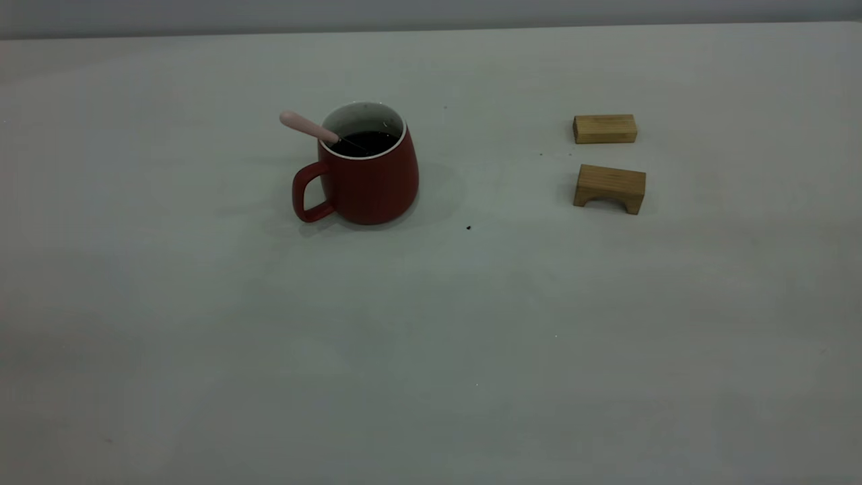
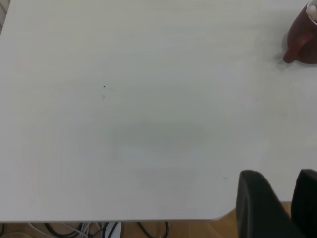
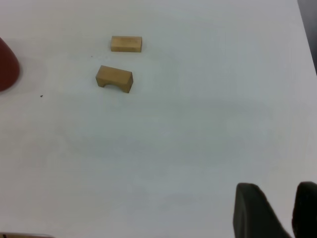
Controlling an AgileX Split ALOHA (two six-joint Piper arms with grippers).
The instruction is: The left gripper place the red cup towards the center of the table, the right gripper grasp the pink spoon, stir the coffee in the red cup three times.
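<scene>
Exterior view: the red cup point(image 1: 367, 176) stands upright on the surface point(image 1: 431, 337), left of the middle and toward the far side, its loop handle turned to the left and toward the camera. Dark coffee point(image 1: 367, 142) fills it below the white rim. The pink spoon point(image 1: 308, 126) leans in the cup, its pale handle sticking out over the left side of the rim and its lower end down in the liquid. No arm appears in this view.

Well to the right of the cup lie two tan wooden blocks, apart from each other: a plain rectangular block point(image 1: 605, 128) farther back and an arch-shaped block point(image 1: 610, 188) nearer, standing on its two feet. A small dark speck point(image 1: 469, 228) sits on the surface between the cup and the blocks.

In the left wrist view, the left gripper point(image 2: 282, 203) hangs over the near edge of the surface, far from the cup point(image 2: 303, 35), its two dark fingers point(image 2: 255, 201) parted with a gap between them and holding nothing. In the right wrist view, the right gripper point(image 3: 278, 210) is likewise over bare surface, well away from both blocks point(image 3: 126, 43) point(image 3: 114, 78), jaws parted and empty; only a sliver of the cup point(image 3: 7, 67) shows at the frame's edge.
</scene>
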